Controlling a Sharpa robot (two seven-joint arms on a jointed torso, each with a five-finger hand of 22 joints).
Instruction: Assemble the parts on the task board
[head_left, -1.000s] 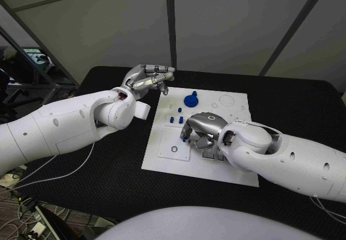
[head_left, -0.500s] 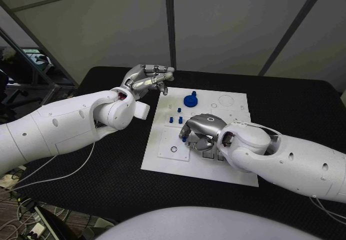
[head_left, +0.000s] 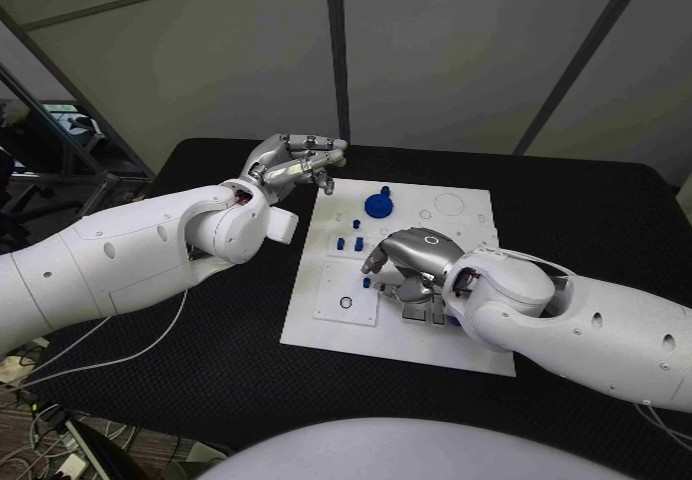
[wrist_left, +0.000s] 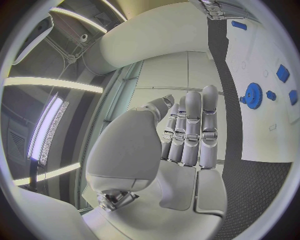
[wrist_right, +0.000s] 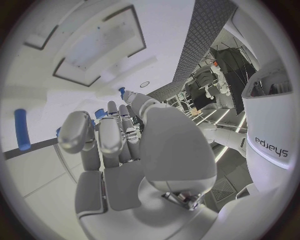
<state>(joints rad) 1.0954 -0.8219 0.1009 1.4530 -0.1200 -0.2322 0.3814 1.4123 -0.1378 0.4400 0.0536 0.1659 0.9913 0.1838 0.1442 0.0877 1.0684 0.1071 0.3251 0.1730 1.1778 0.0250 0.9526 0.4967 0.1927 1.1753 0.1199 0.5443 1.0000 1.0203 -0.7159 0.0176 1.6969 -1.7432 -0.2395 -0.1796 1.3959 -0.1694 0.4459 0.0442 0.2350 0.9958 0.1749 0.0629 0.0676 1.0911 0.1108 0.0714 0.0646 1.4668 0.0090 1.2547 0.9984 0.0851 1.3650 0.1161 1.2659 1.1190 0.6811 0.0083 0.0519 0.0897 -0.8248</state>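
Two white arms reach over a black table (head_left: 577, 215) in the head view, where the white task board (head_left: 462, 345) lies at the centre. The left hand (head_left: 293, 160) hangs above the table's far edge, just off the board's far-left corner, its fingers curled loosely with nothing between them. The right hand (head_left: 407, 262) is low over the middle of the board, palm down, fingers bent toward the surface; whether it has hold of anything cannot be told here. A blue gear (head_left: 379, 204) stands on the far part of the board, three small blue pegs (head_left: 351, 241) sit between it and the right hand, and a black ring (head_left: 346, 302) lies in a recessed panel at the near left.

The left wrist view shows the left hand (wrist_left: 187, 132) with its fingers straight and side by side, gripping nothing, held over the table beside the board (wrist_left: 256, 135). The blue gear (wrist_left: 253, 95) and other blue parts (wrist_left: 282, 73) sit well apart from the fingertips.

The right wrist view shows the right hand (wrist_right: 112, 135) with fingers bent down toward the board (wrist_right: 56, 100). Blue pieces (wrist_right: 100, 113) show just past the fingertips, though contact cannot be made out. A blue peg (wrist_right: 22, 129) lies on the board to one side.
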